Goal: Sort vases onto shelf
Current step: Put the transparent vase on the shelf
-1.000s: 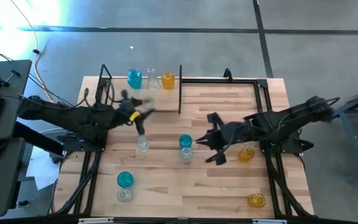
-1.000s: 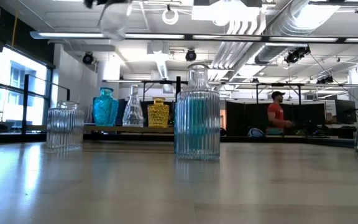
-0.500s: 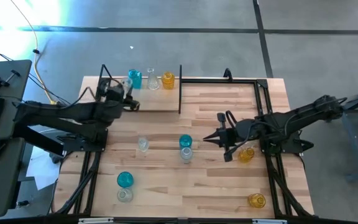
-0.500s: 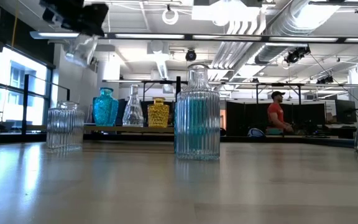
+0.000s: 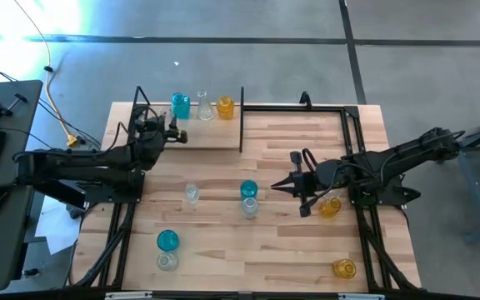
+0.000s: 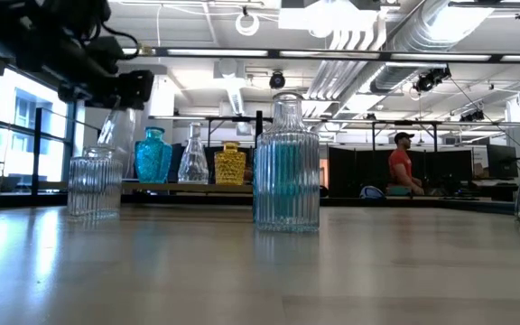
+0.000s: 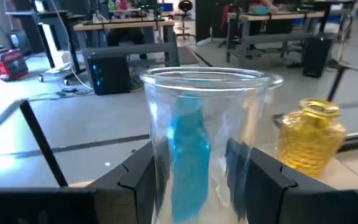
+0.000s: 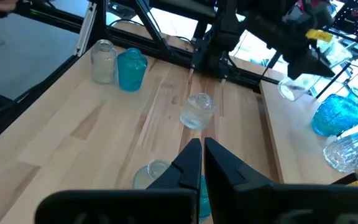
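We find no readable writing or labels. Our left gripper [image 5: 167, 131], fingers clamped on a clear vase [image 7: 207, 146], has moved from over the bench [image 5: 290, 250] to the shelf [image 5: 215, 140], beside the teal vase [image 5: 180, 105]. Our right gripper [image 5: 283, 185], fingers together, has pulled back slightly near the amber vase [image 5: 330, 206].

Bright overhead ceiling lights [image 6: 242, 52] are illuminating the room evenly. Daylight is blowing out the floor [image 5: 48, 21] at the upper left corner of the high view. The near surface [image 6: 260, 280] is appearing soft and out of focus, carrying faint reflections. Shadows are staying weak.
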